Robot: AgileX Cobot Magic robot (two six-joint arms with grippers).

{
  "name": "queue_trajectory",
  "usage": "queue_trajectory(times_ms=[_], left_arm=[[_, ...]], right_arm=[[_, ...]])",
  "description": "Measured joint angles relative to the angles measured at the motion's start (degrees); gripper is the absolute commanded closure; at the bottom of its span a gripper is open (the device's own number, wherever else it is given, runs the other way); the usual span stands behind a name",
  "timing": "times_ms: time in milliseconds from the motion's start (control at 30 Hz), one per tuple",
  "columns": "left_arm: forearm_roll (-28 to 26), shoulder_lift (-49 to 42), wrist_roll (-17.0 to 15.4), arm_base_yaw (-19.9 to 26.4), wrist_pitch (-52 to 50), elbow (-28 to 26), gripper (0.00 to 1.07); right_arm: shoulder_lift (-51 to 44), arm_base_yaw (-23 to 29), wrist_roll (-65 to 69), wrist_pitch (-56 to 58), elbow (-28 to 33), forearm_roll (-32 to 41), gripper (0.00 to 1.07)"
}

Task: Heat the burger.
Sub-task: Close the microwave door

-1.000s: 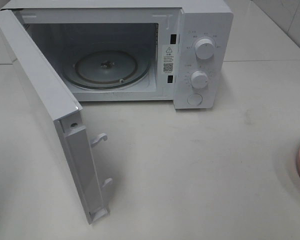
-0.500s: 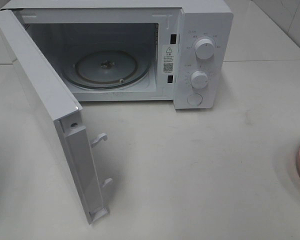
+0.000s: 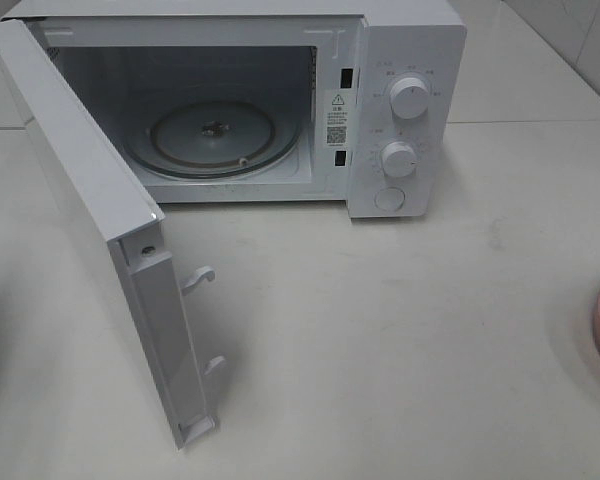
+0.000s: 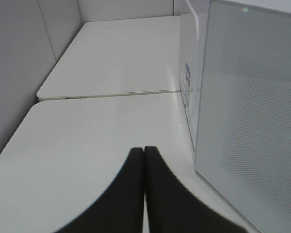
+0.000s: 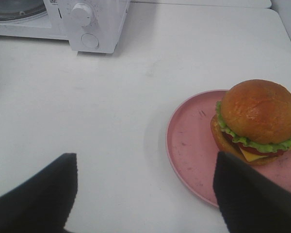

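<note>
Currently, the burger [image 5: 256, 124] sat upright on the pink plate [image 5: 189, 150], bun top upward, its stacking axis vertical, and it lay off-centre toward one side of the plate. The right gripper [image 5: 143, 191] hovered near the plate with jaws spread wide and empty. The left gripper [image 4: 144, 160] was fully closed on nothing, beside the microwave door [image 3: 100, 225], which stood open. The turntable [image 3: 212, 137] was bare.

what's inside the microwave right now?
Only the glass turntable shows inside the open microwave; nothing sits on it. The door hides part of the cavity's left side. The burger sits on the pink plate on the table.
</note>
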Motion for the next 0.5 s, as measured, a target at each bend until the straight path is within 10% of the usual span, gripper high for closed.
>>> queue_trajectory(times_ms=[500], left_arm=[[17.02,14.73,-10.08,-0.97,-20.74,-0.11,1.07]], right_arm=[[0.0,0.0,0.0,0.0,0.0,0.0,0.31]])
